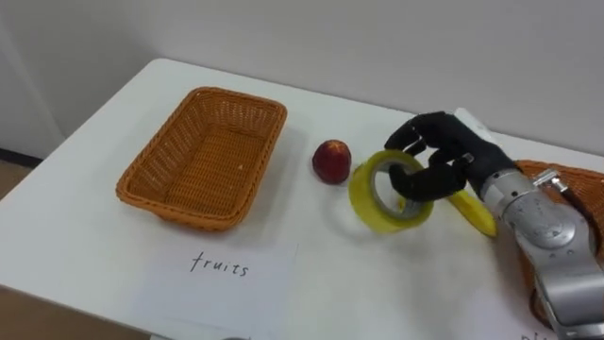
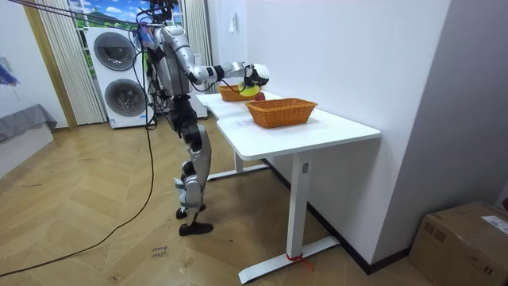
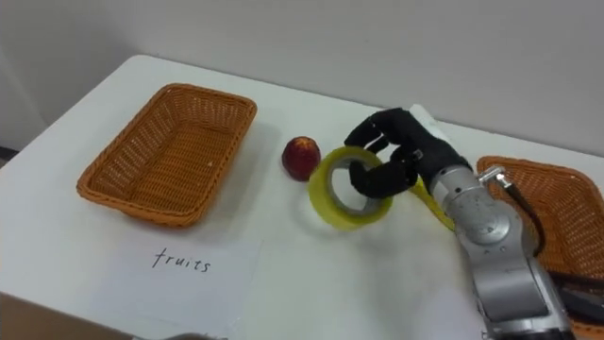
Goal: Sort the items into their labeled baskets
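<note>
Looking down from the head, two eyes side by side, close over the tabletop (image 1: pixel 75 236); from the room, far off, along the same tabletop.

White table (image 2: pixel 333 131) on wood floor (image 2: pixel 95 199); stacked washing machines (image 2: pixel 121 75); cardboard box (image 2: pixel 464 238).

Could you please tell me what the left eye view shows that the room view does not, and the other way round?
The left eye view adds how the right hand curls through a yellow tape roll, beside an apple, with a banana under its wrist and a paper label before the left basket. The room view adds the robot standing at the long side of the table, stacked washing machines behind it and a cardboard box on the floor. Shared: the table, the left basket, the right basket and the right hand.
</note>
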Controlling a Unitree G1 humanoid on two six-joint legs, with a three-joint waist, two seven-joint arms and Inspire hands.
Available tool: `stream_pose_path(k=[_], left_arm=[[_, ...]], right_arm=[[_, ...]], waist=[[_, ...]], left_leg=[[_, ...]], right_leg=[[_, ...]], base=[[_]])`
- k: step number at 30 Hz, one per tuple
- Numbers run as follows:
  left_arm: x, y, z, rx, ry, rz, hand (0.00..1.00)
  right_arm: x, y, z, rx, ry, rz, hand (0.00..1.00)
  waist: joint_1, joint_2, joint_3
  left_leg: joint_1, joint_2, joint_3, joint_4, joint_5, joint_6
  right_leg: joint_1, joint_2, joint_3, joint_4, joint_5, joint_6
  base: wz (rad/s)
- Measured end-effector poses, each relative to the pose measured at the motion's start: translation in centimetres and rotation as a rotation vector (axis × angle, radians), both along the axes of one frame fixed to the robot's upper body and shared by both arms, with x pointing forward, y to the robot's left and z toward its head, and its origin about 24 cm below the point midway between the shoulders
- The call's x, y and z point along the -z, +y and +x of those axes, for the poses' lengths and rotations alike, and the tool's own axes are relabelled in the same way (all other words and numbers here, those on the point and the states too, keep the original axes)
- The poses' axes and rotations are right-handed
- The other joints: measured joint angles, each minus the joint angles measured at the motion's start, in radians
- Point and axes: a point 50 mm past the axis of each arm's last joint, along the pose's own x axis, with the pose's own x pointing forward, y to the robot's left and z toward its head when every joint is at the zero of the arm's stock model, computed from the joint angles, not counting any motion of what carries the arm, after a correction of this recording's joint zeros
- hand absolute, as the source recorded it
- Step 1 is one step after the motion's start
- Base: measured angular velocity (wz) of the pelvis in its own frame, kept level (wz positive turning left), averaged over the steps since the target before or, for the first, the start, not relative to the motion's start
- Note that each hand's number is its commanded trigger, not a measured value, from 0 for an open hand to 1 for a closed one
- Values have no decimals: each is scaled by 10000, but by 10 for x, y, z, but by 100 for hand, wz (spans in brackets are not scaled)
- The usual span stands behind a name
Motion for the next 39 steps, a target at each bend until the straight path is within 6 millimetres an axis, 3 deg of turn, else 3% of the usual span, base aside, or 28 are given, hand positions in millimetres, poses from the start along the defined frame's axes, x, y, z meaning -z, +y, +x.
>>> stream_pose_path(k=[5,13,20,30,36,39], left_arm=[[-2,4,-5,-139,-96,22,0],[-6,14,-28,-715,231,330,0],[-6,14,-39,-755,498,344,0],[-7,17,-43,-715,420,544,0],[-8,17,-43,-741,402,653,0],[-8,18,-44,-763,415,745,0]], right_arm=[[-13,-14,-2,934,-885,78,100],[-25,-59,-15,3007,-1798,680,100],[-27,-73,-21,3730,-2028,278,100],[-29,-114,-35,5392,-2167,-794,100],[-23,-122,-37,5855,-1986,-1029,100],[-15,-128,-39,6085,-1603,-1043,100]], waist=[[-239,-44,-31],[-807,-100,-31],[-1333,-132,0],[-1433,-148,-4],[-1488,-250,3],[-1575,-342,-36]], left_leg=[[-5,-39,-4,29,-21,38],[193,-68,123,-171,-21,65],[225,-20,308,-202,-35,64],[348,14,426,-248,-88,61],[344,24,575,-259,-90,62],[352,15,620,-336,-84,64]], right_leg=[[-7,-36,21,-15,-6,39],[-22,-23,286,-10,-4,95],[-52,30,533,-3,-3,96],[-64,42,599,2,0,104],[-144,57,747,-4,0,103],[-191,71,832,-22,1,105]], base=[[0],[-7],[-8],[-3],[-7],[-3]])
